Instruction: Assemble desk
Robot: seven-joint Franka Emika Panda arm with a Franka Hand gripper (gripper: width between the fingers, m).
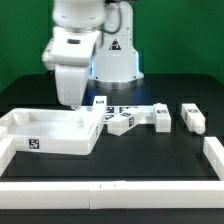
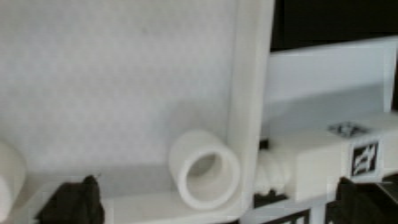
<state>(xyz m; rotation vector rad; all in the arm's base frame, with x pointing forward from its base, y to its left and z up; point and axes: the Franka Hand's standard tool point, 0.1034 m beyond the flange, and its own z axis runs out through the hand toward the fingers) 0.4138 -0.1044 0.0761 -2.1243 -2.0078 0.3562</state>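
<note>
White desk tabletop (image 1: 68, 136) on table (image 1: 150, 152), legs (image 1: 122, 122) loose beside it; tool (image 2: 217, 205) over corner socket (image 2: 210, 172), jaws apart.

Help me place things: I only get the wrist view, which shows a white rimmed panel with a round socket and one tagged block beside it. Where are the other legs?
Observer: In the exterior view, several legs lie clustered just to that view's right of the tabletop.
Operator: Any lying further off?
Observer: Yes, a lone leg lies apart, further to the exterior view's right than the cluster.
Operator: And where is the arm?
Observer: The arm hangs over the tabletop's far rim, on the exterior view's left half.
</note>
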